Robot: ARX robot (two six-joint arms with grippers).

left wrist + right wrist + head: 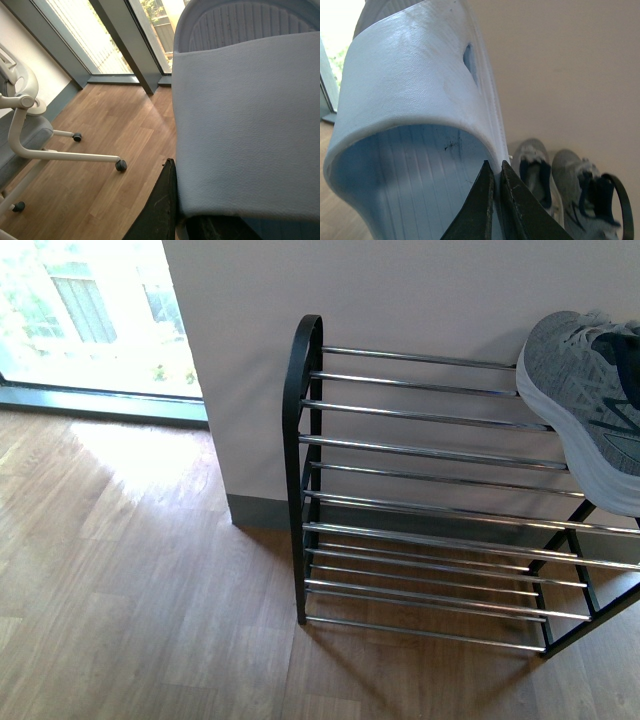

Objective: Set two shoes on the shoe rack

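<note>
Black metal shoe rack with thin chrome bars stands against wall; grey knit sneaker sits at top tier's right end, toe towards wall.

Pale blue moulded slide, smooth matte strap, ribbed footbed, clamped at strap edge by right gripper. Second pale blue slide, fine-textured strap, held by left gripper, well above wood floor.

Risks:
- thin edge grip lets slide swing or slip
- round, gapped bars let sole tilt through
- crowding sneaker could knock it off

Shoe rack bars lie bare; sneaker (grey) blocks its right end.
</note>
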